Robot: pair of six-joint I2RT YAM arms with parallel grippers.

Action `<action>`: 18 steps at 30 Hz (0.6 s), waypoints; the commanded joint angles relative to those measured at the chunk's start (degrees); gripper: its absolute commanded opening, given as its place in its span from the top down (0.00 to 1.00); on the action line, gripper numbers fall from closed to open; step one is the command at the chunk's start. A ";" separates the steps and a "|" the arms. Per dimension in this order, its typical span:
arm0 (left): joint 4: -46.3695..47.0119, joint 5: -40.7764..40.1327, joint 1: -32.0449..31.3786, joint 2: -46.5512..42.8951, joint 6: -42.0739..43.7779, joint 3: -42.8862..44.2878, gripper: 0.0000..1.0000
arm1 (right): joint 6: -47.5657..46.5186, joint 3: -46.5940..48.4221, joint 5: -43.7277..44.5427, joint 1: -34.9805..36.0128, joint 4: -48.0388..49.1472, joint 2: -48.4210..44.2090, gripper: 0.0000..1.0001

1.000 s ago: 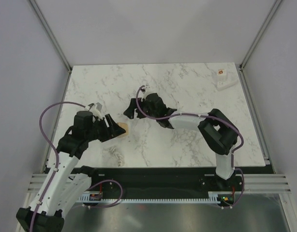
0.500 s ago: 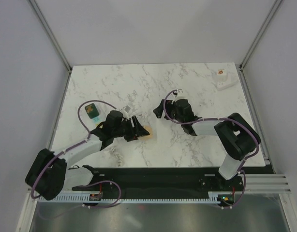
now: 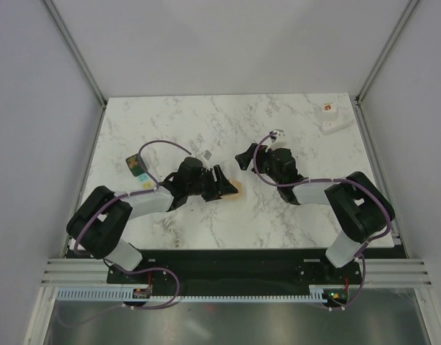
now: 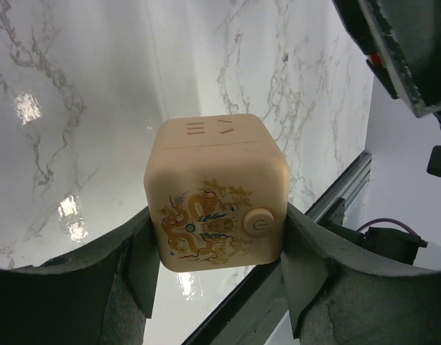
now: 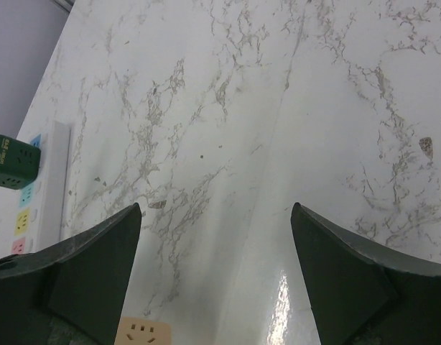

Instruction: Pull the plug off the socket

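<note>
A beige cube plug (image 4: pixel 215 205) with a dragon print and a round power button sits between the pads of my left gripper (image 4: pixel 219 241), held off the marble. In the top view the cube (image 3: pixel 235 189) is at table centre, at the tip of my left gripper (image 3: pixel 222 185). The white socket strip (image 5: pixel 35 192) with coloured outlets lies at the far left, with a green plug (image 5: pixel 12 161) standing on it; the green plug also shows in the top view (image 3: pixel 136 164). My right gripper (image 5: pixel 217 215) is open and empty, hovering just beyond the cube (image 5: pixel 143 331).
A small white block (image 3: pixel 334 118) with an orange mark lies at the table's far right corner. The metal frame rail (image 4: pixel 335 201) runs along the near table edge. The two arms' purple cables loop over the marble near the grippers.
My left gripper has carried the beige cube to the right, from the left part of the table to its centre, away from the socket strip. My right gripper has also shifted right.
</note>
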 commanded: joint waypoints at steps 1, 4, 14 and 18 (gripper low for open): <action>1.30 -1.12 -0.20 2.39 -1.08 2.54 0.80 | 1.02 -0.68 -1.21 -0.38 4.15 -1.70 0.07; 1.30 -0.68 -0.20 3.63 -1.08 2.89 0.78 | 1.20 -0.68 -1.57 -0.47 4.41 -1.26 0.07; -0.54 -1.73 -0.29 3.46 0.50 2.36 0.32 | 1.81 -0.51 -2.89 -0.82 5.29 -0.47 0.07; -3.61 -2.00 -0.29 2.32 2.52 2.98 0.23 | 2.07 -0.16 -3.24 -0.91 5.20 0.14 0.07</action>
